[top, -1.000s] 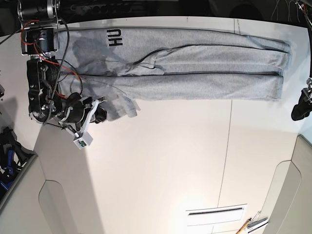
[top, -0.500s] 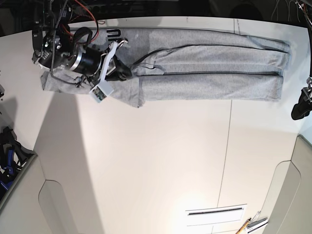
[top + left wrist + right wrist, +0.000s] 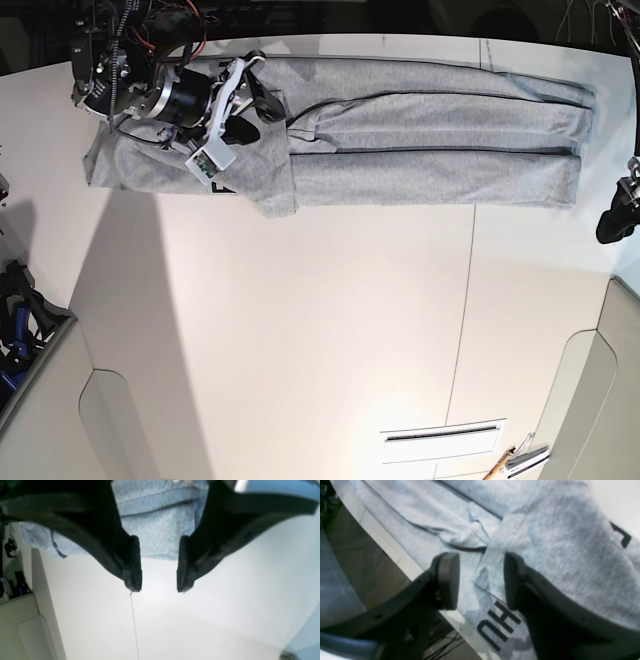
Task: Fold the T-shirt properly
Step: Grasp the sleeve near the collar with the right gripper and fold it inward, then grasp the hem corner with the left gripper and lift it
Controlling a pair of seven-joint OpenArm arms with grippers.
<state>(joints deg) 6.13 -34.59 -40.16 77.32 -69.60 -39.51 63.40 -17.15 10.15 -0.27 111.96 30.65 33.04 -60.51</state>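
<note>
The heather-grey T-shirt (image 3: 430, 130) lies folded into a long strip along the table's far edge. My right gripper (image 3: 268, 100) hovers over its left end, open. In the right wrist view the right gripper (image 3: 480, 580) has its jaws wide apart over the edge of a folded-over flap (image 3: 545, 550), beside black lettering (image 3: 498, 625). My left gripper (image 3: 612, 222) is off the shirt's right end. In the left wrist view the left gripper (image 3: 158, 580) is open and empty over bare table, with the shirt's end (image 3: 155, 537) just beyond the fingertips.
The white table (image 3: 330, 330) has a seam (image 3: 465, 300) running front to back. Its far edge (image 3: 402, 560) lies close behind the shirt. A slotted white plate (image 3: 445, 437) sits at the front. Grey trays (image 3: 600, 400) flank the table's front corners.
My right arm has swung from the shirt's front left corner up and across it, carrying a grey flap over the body. The flap now lies flat. The left arm has not moved.
</note>
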